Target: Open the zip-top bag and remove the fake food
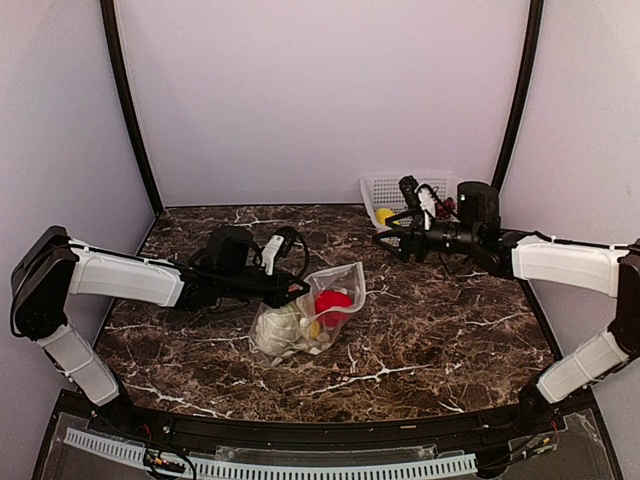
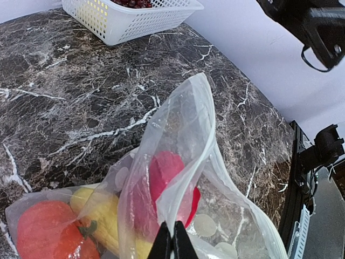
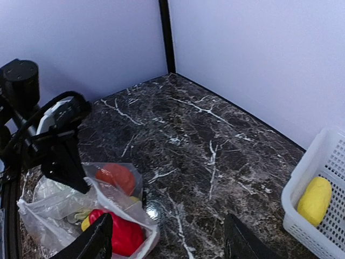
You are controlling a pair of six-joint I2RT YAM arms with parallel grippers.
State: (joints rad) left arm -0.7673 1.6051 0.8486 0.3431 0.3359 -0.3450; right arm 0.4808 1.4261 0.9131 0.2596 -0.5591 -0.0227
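Observation:
The clear dotted zip-top bag [image 1: 305, 318] lies in the middle of the table with its mouth open toward the right. It holds fake food: a red piece [image 1: 333, 303], a white-green cauliflower [image 1: 280, 330] and yellow pieces. My left gripper [image 1: 298, 291] is shut on the far lip of the bag's mouth [image 2: 183, 140]; its fingertips [image 2: 173, 243] pinch the plastic, with a red piece [image 2: 161, 175] and an orange piece [image 2: 43, 232] behind it. My right gripper [image 1: 385, 240] is open and empty, above the table to the right of the bag [image 3: 70, 208].
A white lattice basket [image 1: 390, 187] stands at the back right against the wall. It holds a yellow lemon [image 3: 314, 199] and dark purple grapes [image 2: 132, 2]. Purple walls close in the back and sides of the marble table [image 1: 440, 330].

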